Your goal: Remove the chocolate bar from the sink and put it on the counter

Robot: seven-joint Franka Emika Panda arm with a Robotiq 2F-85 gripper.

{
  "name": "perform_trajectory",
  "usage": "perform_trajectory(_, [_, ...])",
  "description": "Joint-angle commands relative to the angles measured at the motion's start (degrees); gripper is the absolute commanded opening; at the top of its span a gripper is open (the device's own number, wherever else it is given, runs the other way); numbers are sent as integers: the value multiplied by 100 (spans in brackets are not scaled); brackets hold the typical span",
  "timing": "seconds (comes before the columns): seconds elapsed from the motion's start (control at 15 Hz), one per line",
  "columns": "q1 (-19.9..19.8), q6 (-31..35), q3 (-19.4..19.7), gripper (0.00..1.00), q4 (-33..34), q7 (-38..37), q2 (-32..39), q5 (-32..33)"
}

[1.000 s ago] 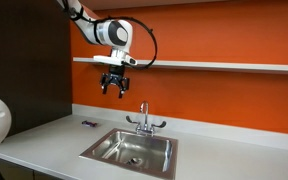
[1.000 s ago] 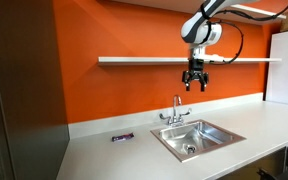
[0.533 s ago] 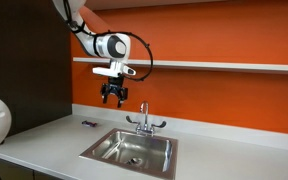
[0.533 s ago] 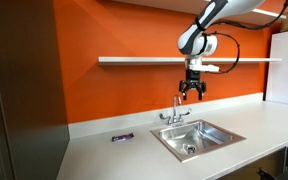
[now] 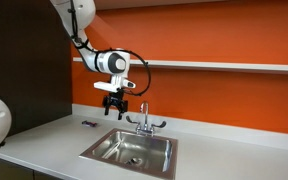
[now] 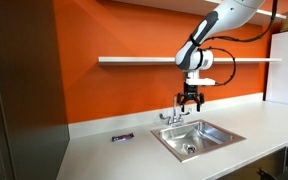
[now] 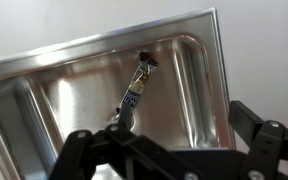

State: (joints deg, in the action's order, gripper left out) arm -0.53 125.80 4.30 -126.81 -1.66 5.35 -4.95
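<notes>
A small dark purple chocolate bar (image 5: 88, 125) lies flat on the white counter left of the sink, and it also shows in an exterior view (image 6: 122, 137). The steel sink (image 5: 130, 151) (image 6: 197, 138) looks empty in both exterior views. My gripper (image 5: 115, 108) (image 6: 189, 103) hangs open and empty in the air above the sink, well off the bar. In the wrist view the open gripper (image 7: 169, 150) looks down into the sink basin (image 7: 74, 95). A slim wrapped bar with a blue label (image 7: 134, 92) lies there.
A chrome faucet (image 5: 143, 121) (image 6: 176, 113) stands at the back of the sink, off to the side of the gripper. A long white shelf (image 5: 224, 65) (image 6: 144, 60) runs along the orange wall. White counter (image 5: 44, 140) stretches on both sides of the sink.
The gripper has come down from shelf height towards the sink and shifted slightly sideways. It stays open. The chocolate bar has not moved.
</notes>
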Motion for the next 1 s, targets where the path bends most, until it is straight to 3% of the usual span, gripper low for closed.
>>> perform_trajectory(0.0, [-66, 367, -88, 100, 73, -190, 398, -152])
perform_trajectory(0.93, [-93, 1321, -138, 100, 593, -433, 1976, -354])
